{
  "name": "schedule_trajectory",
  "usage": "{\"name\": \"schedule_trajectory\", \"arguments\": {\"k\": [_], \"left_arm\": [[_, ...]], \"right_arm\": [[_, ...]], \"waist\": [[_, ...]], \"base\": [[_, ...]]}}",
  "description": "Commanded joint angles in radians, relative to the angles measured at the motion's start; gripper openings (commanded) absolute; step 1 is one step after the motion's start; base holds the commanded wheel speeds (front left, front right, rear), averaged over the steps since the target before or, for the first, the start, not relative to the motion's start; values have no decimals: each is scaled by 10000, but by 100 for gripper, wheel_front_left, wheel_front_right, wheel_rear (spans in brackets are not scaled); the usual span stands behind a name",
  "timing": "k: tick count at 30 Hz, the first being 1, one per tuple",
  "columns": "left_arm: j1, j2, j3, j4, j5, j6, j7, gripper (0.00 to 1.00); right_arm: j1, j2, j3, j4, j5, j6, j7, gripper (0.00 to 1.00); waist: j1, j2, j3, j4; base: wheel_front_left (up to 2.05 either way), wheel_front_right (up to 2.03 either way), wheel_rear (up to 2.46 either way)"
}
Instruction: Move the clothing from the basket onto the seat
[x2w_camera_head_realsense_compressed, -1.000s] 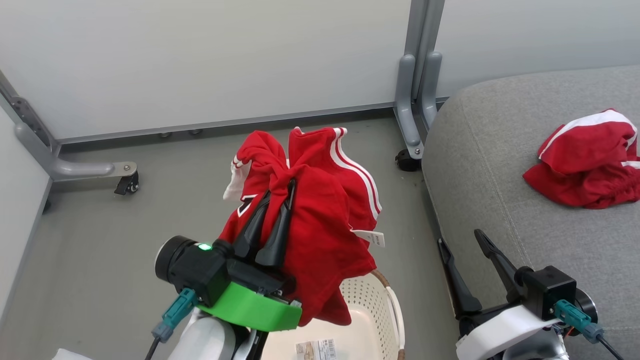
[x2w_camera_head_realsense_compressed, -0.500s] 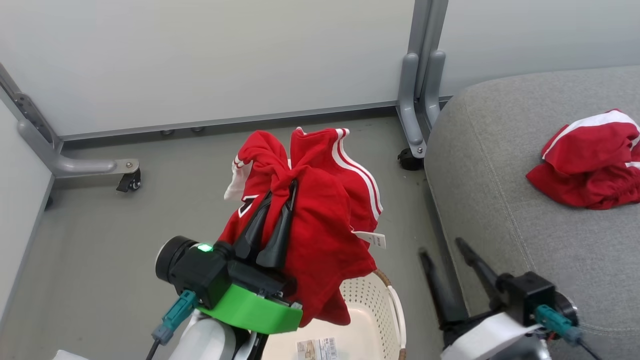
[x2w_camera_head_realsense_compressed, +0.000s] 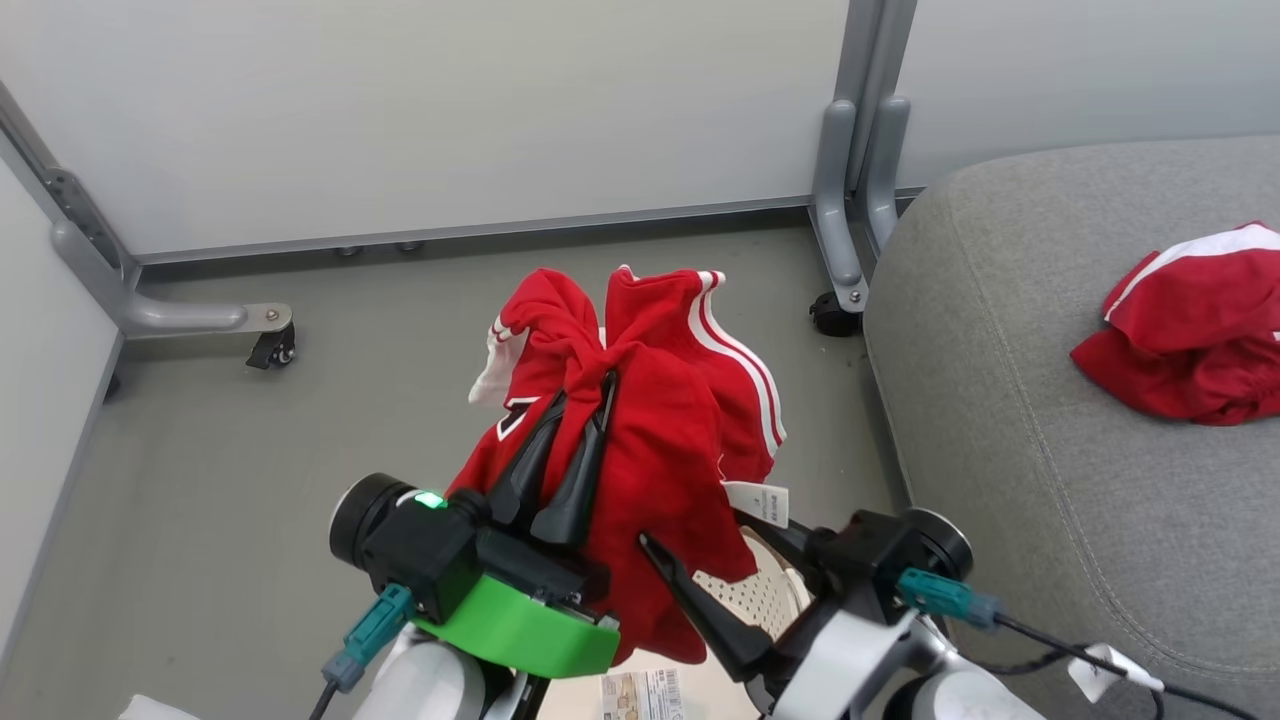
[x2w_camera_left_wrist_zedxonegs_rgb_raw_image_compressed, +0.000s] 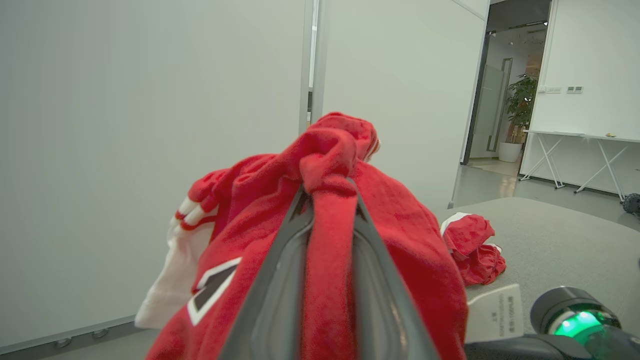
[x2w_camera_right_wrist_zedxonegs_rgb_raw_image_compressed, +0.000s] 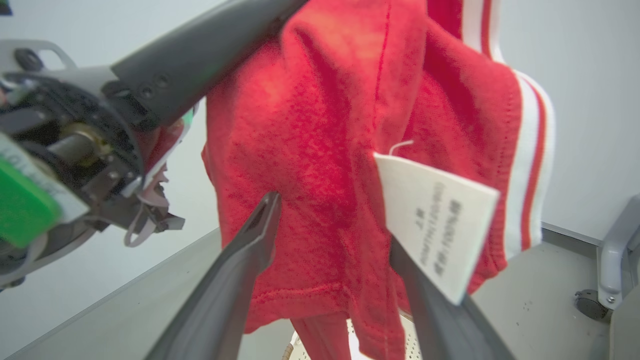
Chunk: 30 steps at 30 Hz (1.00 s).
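A bright red piece of clothing (x2w_camera_head_realsense_compressed: 660, 430) with white stripes hangs bunched above the basket (x2w_camera_head_realsense_compressed: 770, 590), and my left gripper (x2w_camera_head_realsense_compressed: 585, 388) is shut on its top fold. The left wrist view shows that fabric (x2w_camera_left_wrist_zedxonegs_rgb_raw_image_compressed: 400, 225) pinched between the left gripper (x2w_camera_left_wrist_zedxonegs_rgb_raw_image_compressed: 327, 187) fingers. My right gripper (x2w_camera_head_realsense_compressed: 690, 525) stands open at the garment's lower hem. In its own wrist view the right gripper (x2w_camera_right_wrist_zedxonegs_rgb_raw_image_compressed: 332, 220) has a finger on either side of the hanging cloth (x2w_camera_right_wrist_zedxonegs_rgb_raw_image_compressed: 310, 100), beside a white tag (x2w_camera_right_wrist_zedxonegs_rgb_raw_image_compressed: 432, 225). A second red garment (x2w_camera_head_realsense_compressed: 1190, 330) lies crumpled on the grey seat (x2w_camera_head_realsense_compressed: 1050, 420).
Grey floor (x2w_camera_head_realsense_compressed: 250, 480) spreads left of the basket. White partition panels stand behind on grey caster legs (x2w_camera_head_realsense_compressed: 840, 270), one at the seat's corner, another (x2w_camera_head_realsense_compressed: 180, 320) at far left. A label sticker (x2w_camera_head_realsense_compressed: 640, 692) shows on the basket.
My right gripper has swung left from beside the seat to the hanging garment's lower edge, still open. The left gripper keeps its hold. The head view shifted slightly.
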Motion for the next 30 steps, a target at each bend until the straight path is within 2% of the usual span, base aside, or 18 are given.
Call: {"name": "schedule_trajectory", "arguments": {"k": [1,9,13,14,15,16,30], "left_arm": [[-138,32,-28,-20,-5,-34,-10,0],[-241,10,-211,-51,-22,-84,10,0],[-258,16,-239,-88,-36,-71,6,0],[-264,19,-245,-93,-38,-63,5,0],[-271,22,-251,-101,-43,-54,4,0],[-275,30,-256,-105,-44,-45,2,0],[-259,78,-302,-127,-128,39,-18,0]], "right_arm": [[-361,-108,242,164,185,1,-111,100],[-1763,-88,1542,982,1079,1,-533,100],[-2200,31,1852,1343,1329,1,-725,100],[-2283,67,1915,1410,1388,1,-762,84],[-2374,110,1993,1491,1463,1,-805,28],[-2472,136,2050,1567,1517,1,-825,0],[-2946,112,2454,2101,2017,1,-1121,0]], "waist": [[0,-1,12,73],[0,-1,49,212],[0,-1,52,220],[0,-1,53,221],[0,-1,53,224],[0,-1,52,223],[0,-1,39,237]], "base": [[0,0,0],[0,0,0],[0,0,0],[0,0,0],[0,0,0],[0,0,0],[0,0,0]]}}
